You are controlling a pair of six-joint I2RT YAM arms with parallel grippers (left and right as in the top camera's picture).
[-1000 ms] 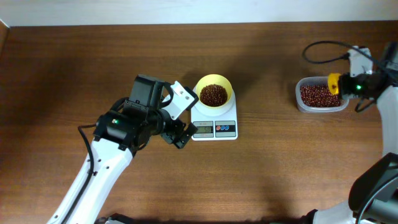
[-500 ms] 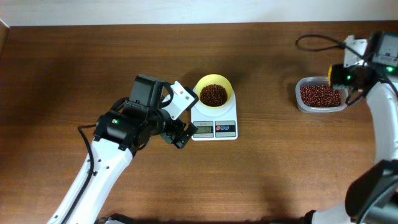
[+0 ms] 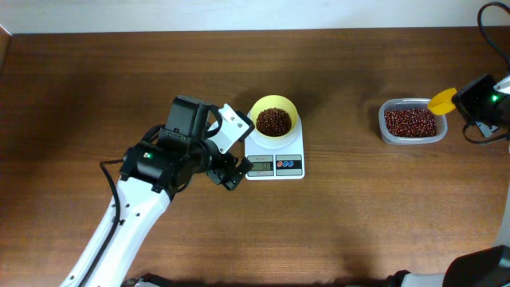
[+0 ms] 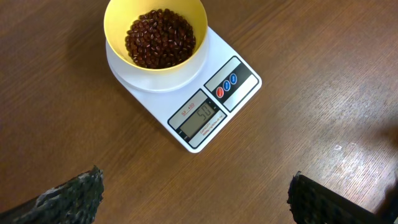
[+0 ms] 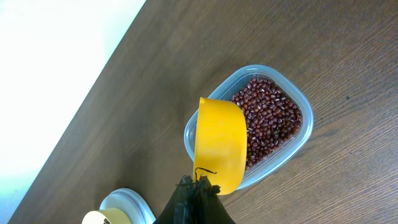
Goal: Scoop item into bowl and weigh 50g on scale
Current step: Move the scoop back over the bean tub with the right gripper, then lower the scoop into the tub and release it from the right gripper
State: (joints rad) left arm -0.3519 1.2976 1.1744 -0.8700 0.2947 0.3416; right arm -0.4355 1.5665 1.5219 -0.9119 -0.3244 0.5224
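Overhead, we log the left arm (image 3: 135,207) angled up from the counter's (image 3: 358,231) near edge, with the left gripper (image 3: 231,171) raised beside the mid-counter scale (image 3: 275,165), which carries the bowl (image 3: 275,99) of beans (image 3: 273,121). Left wrist: its fingers (image 4: 68,196) are spread wide and hold nothing. Right wrist: near the far right corner, the right gripper (image 5: 196,196) is clamped on the scoop (image 5: 219,146), which is tilted over the bean-filled tub (image 5: 301,134).
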